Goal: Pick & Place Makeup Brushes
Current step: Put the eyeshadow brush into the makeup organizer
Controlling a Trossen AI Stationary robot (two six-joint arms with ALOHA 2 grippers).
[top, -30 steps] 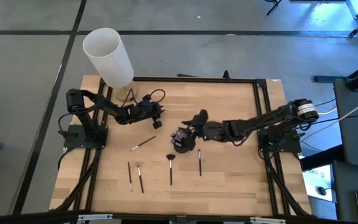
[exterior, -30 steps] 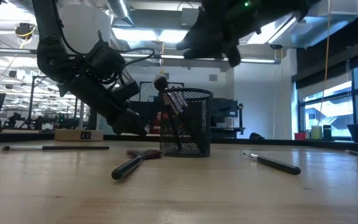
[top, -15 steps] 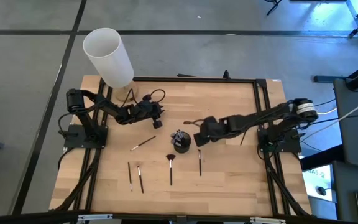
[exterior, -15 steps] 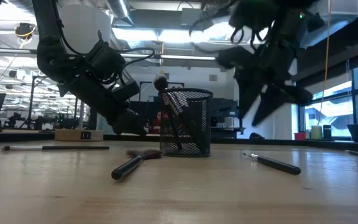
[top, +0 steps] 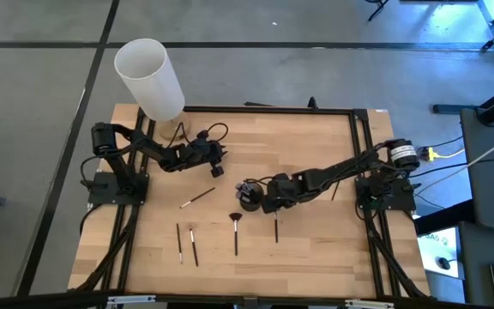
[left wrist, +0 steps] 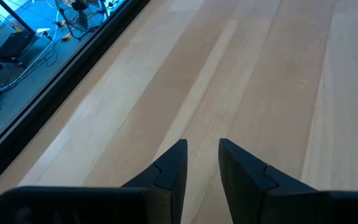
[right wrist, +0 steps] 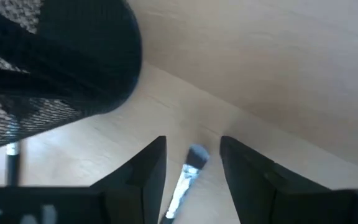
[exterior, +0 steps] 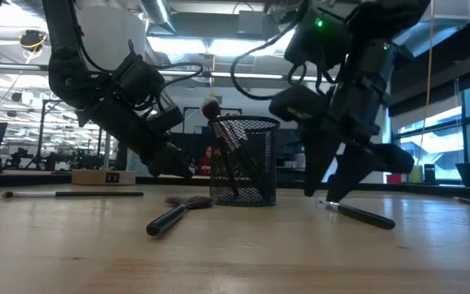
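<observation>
From above, your right hand [top: 268, 206] sits low over the worktop [top: 316, 249], just beside the black mesh cup [top: 249, 195] and over the tip end of one makeup brush [top: 275, 225]. The other loose brushes lie in a rough row toward the front edge: the fan brush [top: 235, 232], two short ones [top: 179, 242] [top: 194, 245] and an angled dark one [top: 197, 197]. Your left hand [top: 219, 166] is parked well apart, near the back left (beside the tall white cylinder [top: 149, 77]).

At table height, the mesh cup [exterior: 245, 160] stands upright with a round-tipped brush [exterior: 211, 107] poking out the top, and a dark brush [exterior: 174, 214] lies in front of it. Your right hand [exterior: 326, 189] comes down onto the brush [exterior: 357, 213] to its side.

Left wrist: fingers [left wrist: 171, 171] a little apart over bare wood, holding nothing.

Right wrist: fingers [right wrist: 145, 171] part open, brush tuft [right wrist: 196, 155] lying between them, not gripped yet
</observation>
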